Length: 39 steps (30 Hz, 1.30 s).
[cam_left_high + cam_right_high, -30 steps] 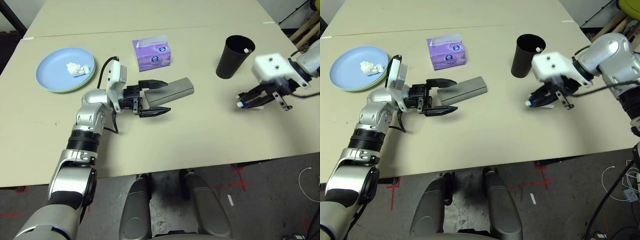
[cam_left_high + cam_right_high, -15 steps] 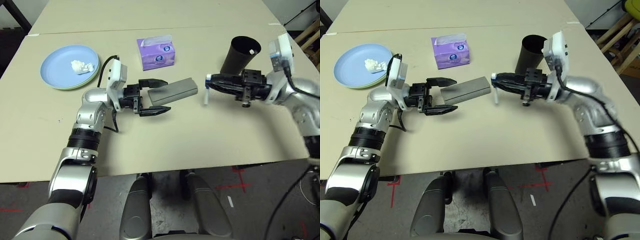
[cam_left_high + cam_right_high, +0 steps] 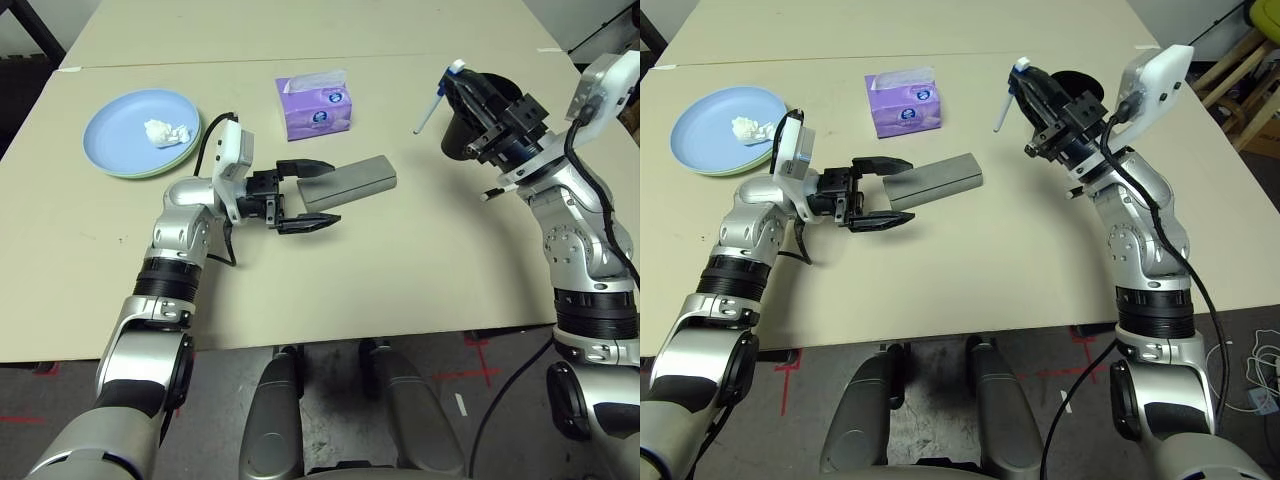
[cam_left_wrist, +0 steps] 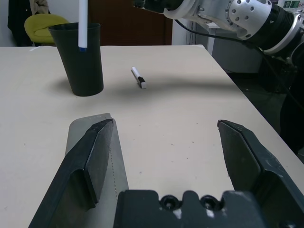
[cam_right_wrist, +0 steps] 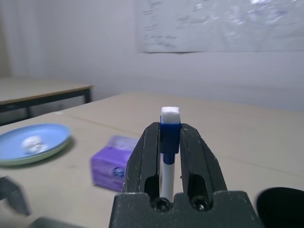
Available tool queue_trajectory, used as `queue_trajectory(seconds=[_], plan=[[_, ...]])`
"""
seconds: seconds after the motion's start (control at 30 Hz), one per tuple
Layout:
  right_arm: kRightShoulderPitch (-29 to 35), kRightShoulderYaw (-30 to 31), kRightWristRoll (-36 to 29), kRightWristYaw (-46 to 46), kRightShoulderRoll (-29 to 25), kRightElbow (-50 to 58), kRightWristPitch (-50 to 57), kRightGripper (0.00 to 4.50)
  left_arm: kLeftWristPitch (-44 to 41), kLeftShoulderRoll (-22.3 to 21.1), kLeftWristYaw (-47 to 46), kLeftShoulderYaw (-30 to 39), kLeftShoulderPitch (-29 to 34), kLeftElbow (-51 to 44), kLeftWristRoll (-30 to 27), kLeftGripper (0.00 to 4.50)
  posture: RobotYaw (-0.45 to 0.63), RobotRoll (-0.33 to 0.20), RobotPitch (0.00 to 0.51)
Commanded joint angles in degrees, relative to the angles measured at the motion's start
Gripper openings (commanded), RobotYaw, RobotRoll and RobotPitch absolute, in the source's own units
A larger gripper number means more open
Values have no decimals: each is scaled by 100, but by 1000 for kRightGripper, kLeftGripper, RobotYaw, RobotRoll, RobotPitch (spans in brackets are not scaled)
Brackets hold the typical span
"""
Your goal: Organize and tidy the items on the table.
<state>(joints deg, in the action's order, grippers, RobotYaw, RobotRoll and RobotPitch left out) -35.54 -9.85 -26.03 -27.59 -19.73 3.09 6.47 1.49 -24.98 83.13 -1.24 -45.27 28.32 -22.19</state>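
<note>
Far left on the surface (image 3: 420, 270) sit the stacked plates (image 3: 140, 135) with the tissue wad (image 3: 166, 132) on top. The left gripper (image 3: 315, 195) hangs wide open around the near end of the grey glasses case (image 3: 347, 182). Over on the right, the right gripper (image 3: 462, 88) is clamped on a white pen (image 3: 430, 107), held up beside the black cup (image 3: 470, 135), purple tissue box (image 3: 317, 103) behind.

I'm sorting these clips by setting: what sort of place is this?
Probably a lab or workshop room, not a home. Plain beige tables pushed together stand on a bare grey floor with red tape crosses, loose cables lie on the floor, and a scribbled whiteboard hangs on the wall.
</note>
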Motion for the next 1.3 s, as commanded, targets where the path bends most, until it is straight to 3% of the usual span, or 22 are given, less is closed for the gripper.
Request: queue_trajectory(seconds=[0.03, 0.87, 1.03, 1.3], plan=[[83, -142, 272, 428, 149, 10, -267, 423, 31, 1, 16, -68, 48, 33, 81, 4500, 48, 0, 225], [-840, -420, 1369, 2334, 458, -1116, -1120, 423, 25, 21, -1, -79, 8, 30, 84, 4500, 48, 0, 223], [-769, -445, 1586, 2626, 376, -1181, -911, 423, 31, 29, 1, -78, -1, 35, 80, 4500, 47, 0, 224], [-696, -467, 1350, 2795, 512, -1081, 153, 423, 22, 40, 7, -83, -22, 52, 80, 4500, 44, 0, 226]])
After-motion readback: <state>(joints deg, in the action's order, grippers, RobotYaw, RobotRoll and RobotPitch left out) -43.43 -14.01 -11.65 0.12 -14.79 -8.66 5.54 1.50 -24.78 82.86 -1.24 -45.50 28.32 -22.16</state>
